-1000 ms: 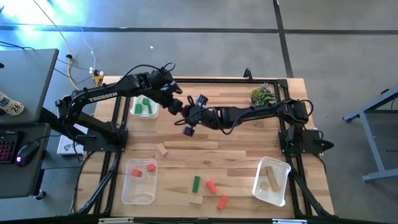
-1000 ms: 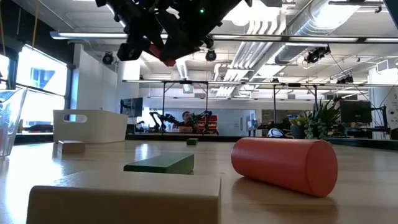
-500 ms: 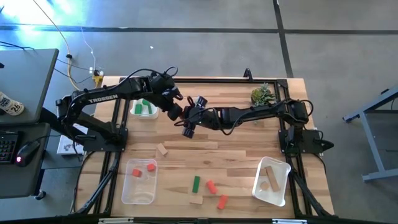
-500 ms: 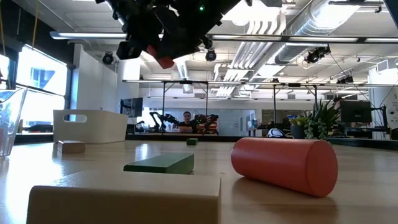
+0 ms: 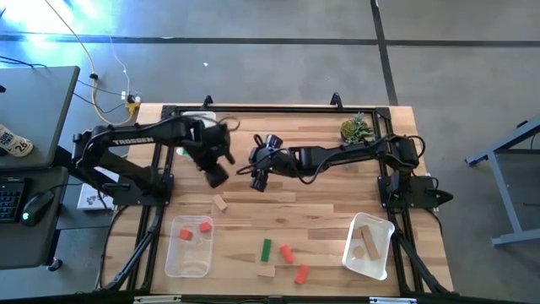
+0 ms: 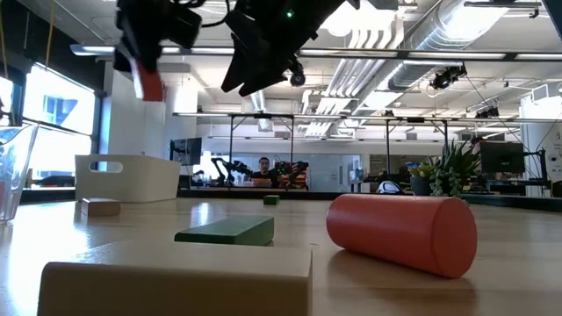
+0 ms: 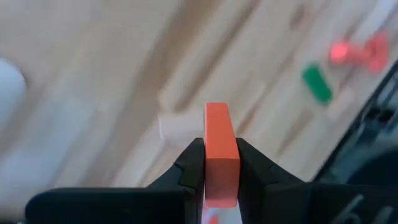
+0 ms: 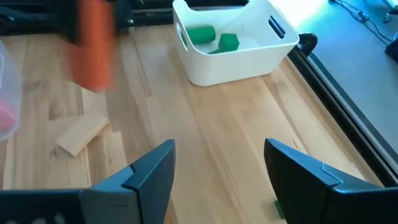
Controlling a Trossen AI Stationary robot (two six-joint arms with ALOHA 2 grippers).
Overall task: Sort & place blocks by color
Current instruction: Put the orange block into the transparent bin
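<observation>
My left gripper [image 5: 216,176] hangs over the table's left middle, shut on a red-orange block [image 7: 221,146], also seen up high in the low view [image 6: 151,83]. My right gripper [image 8: 221,180] stands open and holds nothing, just to its right [image 5: 258,171]. Loose on the table lie a tan block [image 5: 220,203], a green bar [image 5: 266,248], two red blocks [image 5: 287,253] [image 5: 301,274] and another tan block [image 5: 267,271]. Two green blocks sit in a white bin [image 8: 233,46]. My left gripper pinches the red-orange block by its two long sides [image 7: 221,171] between its two fingers [image 7: 189,165]. The fingers point steeply down, and the block's far end [image 7: 217,115] sticks out past their tips. The block is lifted clear of the table.
A clear tray [image 5: 190,253] with two red blocks sits near the front left. Another tray [image 5: 369,245] with tan blocks sits at the front right. A small green plant [image 5: 356,129] stands at the far right. Black frame rails border the table.
The red-orange block has passed from my right gripper to my left. My right gripper has let go and stayed where it was. My left gripper has carried the block away from it toward the table's left and near edges, tipping more steeply downward.
</observation>
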